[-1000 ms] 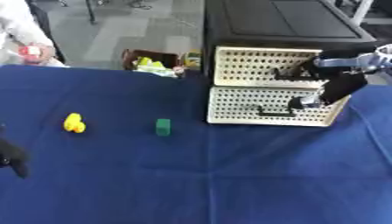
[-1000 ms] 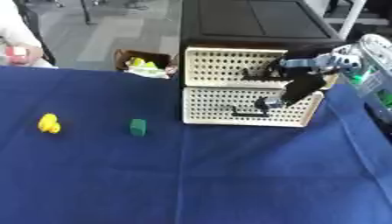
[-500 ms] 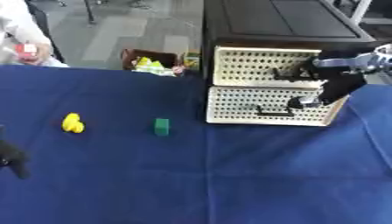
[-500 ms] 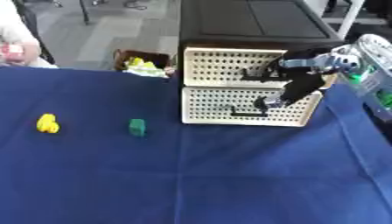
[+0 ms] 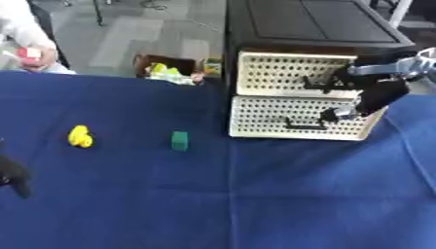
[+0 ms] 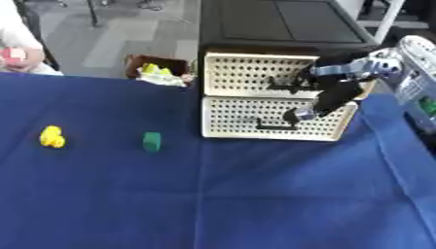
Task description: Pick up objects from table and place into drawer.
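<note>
Colours on the table: deep blue ground, small bright pieces, pale perforated drawers.

Tablecloth (image 5: 255,194) plain navy blue. Small object (image 5: 80,136) yellow; block (image 5: 180,140) dark green. Drawer fronts (image 6: 264,116) cream, dotted all over with rows of dark holes, black handles; cabinet (image 6: 272,24) black. Right hand (image 5: 366,99) black with silver; left hand (image 5: 13,175) black.

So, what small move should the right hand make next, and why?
Probably pull the lower cream perforated drawer outward: the black right hand hangs at that drawer's front, both drawers look closed, and the yellow toy and green block lie on the blue cloth.
</note>
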{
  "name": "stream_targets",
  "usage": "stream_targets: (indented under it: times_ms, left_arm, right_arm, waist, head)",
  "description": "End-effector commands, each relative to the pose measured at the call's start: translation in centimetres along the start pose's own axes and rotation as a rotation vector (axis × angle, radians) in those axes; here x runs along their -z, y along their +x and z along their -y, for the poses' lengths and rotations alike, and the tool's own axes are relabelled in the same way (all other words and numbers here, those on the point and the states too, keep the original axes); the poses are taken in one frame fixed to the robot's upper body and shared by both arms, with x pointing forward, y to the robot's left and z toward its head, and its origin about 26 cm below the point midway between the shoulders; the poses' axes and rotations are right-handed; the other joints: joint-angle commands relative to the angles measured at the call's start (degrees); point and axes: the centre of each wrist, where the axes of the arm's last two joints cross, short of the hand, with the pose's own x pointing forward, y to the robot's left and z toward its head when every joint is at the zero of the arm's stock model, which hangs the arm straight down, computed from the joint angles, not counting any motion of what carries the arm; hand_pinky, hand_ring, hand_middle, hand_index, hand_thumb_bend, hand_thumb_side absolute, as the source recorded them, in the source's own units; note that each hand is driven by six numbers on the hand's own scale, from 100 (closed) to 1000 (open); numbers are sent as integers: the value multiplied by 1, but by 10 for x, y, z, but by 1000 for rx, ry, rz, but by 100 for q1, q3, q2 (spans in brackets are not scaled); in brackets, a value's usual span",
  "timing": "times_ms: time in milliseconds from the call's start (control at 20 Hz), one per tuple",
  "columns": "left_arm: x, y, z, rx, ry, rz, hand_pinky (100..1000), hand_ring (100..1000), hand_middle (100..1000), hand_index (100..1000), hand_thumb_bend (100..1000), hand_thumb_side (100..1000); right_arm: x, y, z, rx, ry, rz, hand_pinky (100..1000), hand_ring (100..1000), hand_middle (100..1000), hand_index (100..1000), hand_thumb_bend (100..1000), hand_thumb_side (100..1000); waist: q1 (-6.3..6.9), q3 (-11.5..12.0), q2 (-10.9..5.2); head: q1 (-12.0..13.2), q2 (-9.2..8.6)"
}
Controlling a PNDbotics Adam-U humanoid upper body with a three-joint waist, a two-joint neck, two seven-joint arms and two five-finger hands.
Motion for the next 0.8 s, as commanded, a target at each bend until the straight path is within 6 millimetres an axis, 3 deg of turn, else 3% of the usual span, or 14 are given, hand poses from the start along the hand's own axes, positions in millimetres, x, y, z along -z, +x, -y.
stream_targets:
  times_ms: [50, 800]
  left_arm:
    - [4, 7, -2, 24, -12, 16, 439, 582, 522, 803, 100, 820]
    - [5, 8, -2, 24, -13, 14, 440, 582, 522, 803, 100, 819]
  right_arm:
    - [-7, -7, 8, -17, -6, -23, 298, 100, 100, 845, 433, 768]
    - [-15, -8, -3, -33, 19, -14, 287, 100, 100, 852, 423, 782]
  waist:
    - [9, -3, -138]
    - [8, -96, -144]
  head:
    - [18, -95]
    - [55, -80]
